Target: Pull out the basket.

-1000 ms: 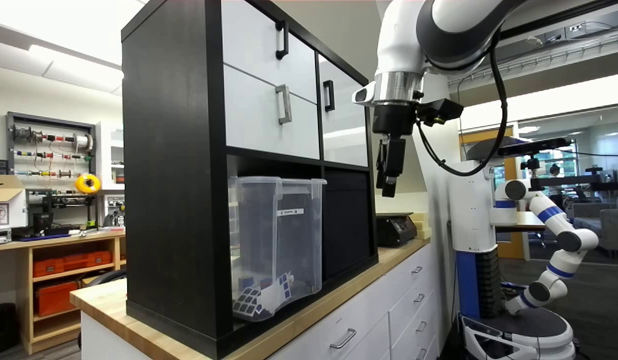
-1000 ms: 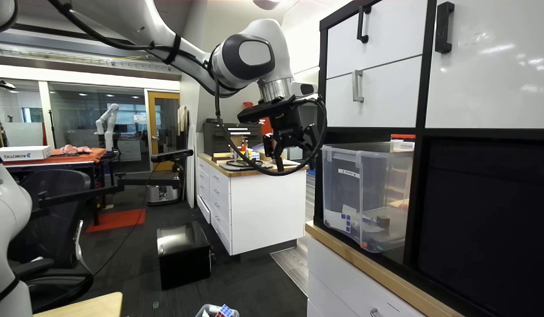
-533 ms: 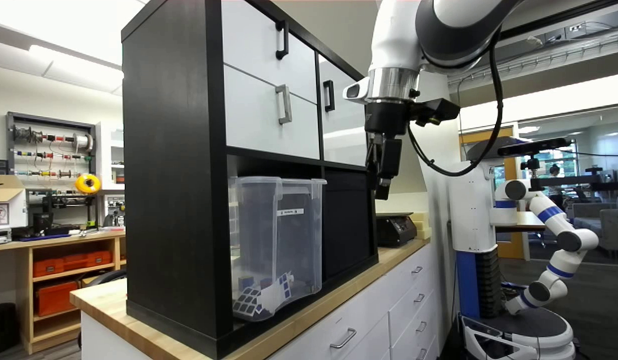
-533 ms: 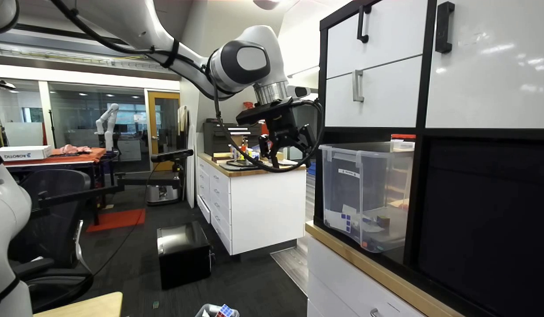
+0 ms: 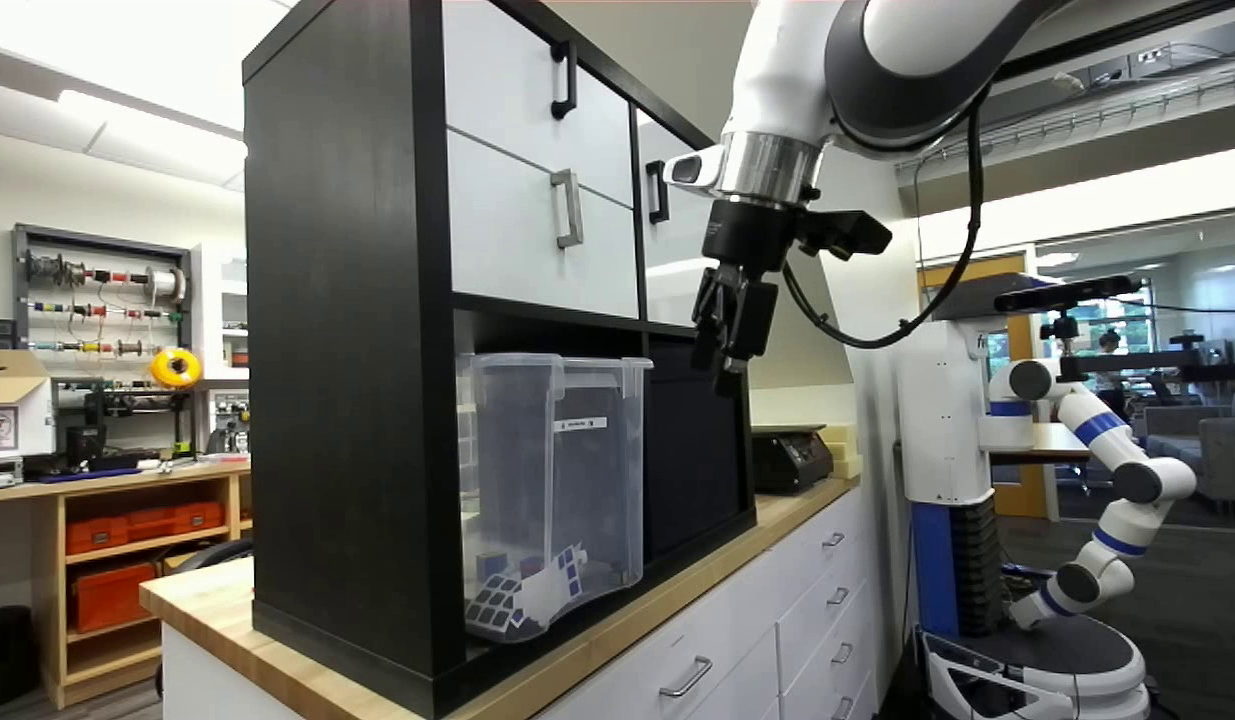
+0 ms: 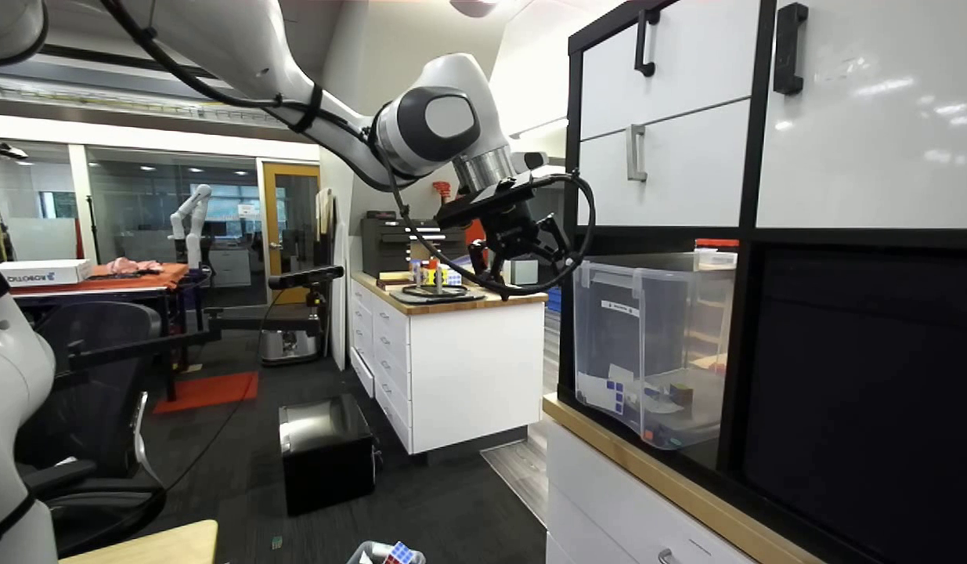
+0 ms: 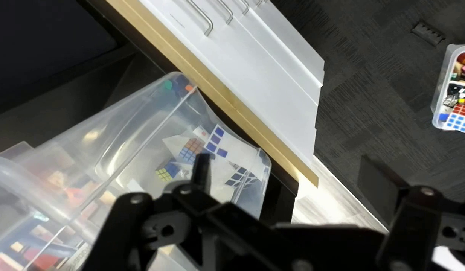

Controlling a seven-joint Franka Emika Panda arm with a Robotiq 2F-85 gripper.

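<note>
Basket (image 5: 597, 480): here it sits, in a lower compartment (image 5: 537, 330) of the shelf unit (image 5: 342, 350), just behind the front edge of the counter (image 7: 232, 105) and near a corner of it. Not yet pulled out!
Jaws: released, spread wide, nothing between them! I have them out in front of the shelf unit, above the level of the counter's front edge, near the basket's rim (image 5: 605, 363) but apart from it.
Rim: no bite on it yet. I call this the approach, and early days: the grip, the pull and the whole slide out toward the counter's front edge are all left to do.
Basket's load: white papers (image 7: 240, 150) printed with coloured squares, and a small puzzle cube (image 7: 166, 171) near them! Red and blue items (image 7: 38, 255) also show at the lower left of the wrist view; in the basket or beyond it, I can't tell.
White label (image 5: 580, 424): on the basket's front, print too small to read.
Floor bin (image 7: 440, 86): well apart, on the dark floor (image 7: 352, 86) off the counter's front edge, cut by the wrist view's border, and heaped with puzzle cubes (image 7: 460, 119)!
</note>
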